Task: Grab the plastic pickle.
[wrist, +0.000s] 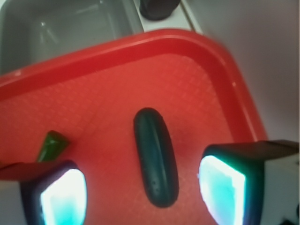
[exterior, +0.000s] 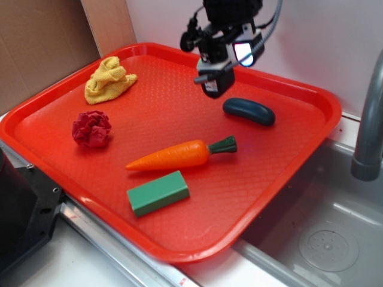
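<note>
Currently above plastic pickle [wrist: 155, 157] on tray [exterior: 281, 173]; my jaws spread wide, empty. Descent and grasp outstanding.

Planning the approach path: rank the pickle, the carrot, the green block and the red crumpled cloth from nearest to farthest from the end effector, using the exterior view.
1. Plastic pickle: just right of the end effector, lower.
2. Carrot: mid-tray, toward the front.
3. Red crumpled cloth and green block: cloth far left, block at the tray's front; too close to call.

pickle [exterior: 249, 111] lies on the tray [exterior: 311, 101], behind the carrot [exterior: 179, 155], right of the gripper [exterior: 215, 84].
</note>
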You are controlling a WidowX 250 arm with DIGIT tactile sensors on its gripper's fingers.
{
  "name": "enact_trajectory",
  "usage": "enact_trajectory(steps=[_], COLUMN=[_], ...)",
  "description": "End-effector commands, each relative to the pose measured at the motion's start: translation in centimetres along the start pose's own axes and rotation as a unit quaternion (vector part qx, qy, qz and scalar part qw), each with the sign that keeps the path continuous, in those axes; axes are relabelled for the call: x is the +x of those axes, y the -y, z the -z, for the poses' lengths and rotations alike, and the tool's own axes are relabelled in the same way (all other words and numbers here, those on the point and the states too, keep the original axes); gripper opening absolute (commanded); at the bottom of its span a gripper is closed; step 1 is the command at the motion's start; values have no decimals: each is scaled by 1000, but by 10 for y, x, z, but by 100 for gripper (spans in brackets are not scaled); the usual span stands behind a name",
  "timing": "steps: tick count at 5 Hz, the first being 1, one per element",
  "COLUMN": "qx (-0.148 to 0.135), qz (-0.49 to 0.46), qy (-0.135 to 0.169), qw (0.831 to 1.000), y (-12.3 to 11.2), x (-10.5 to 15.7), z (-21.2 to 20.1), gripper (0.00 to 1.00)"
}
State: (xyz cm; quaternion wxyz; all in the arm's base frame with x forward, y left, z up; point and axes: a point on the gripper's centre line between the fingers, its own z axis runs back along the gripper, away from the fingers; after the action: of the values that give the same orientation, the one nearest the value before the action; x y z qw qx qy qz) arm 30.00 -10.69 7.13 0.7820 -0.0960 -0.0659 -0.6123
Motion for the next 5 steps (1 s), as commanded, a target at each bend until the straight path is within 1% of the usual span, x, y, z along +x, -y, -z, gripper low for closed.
enact_trajectory(steps=[1, 2, 3, 4, 5], qx=[5, 0, 22, 26, 27], qz=[-9, -10, -8, -5, -19], qy=[-23, -34, -65, -69, -73], qw=[1000, 999, 998, 997, 997], y=[0, 4, 10, 15, 14], x=[10, 9, 12, 15, 13], z=[19, 31, 39, 41, 41], gripper=[100, 100, 0, 0, 0])
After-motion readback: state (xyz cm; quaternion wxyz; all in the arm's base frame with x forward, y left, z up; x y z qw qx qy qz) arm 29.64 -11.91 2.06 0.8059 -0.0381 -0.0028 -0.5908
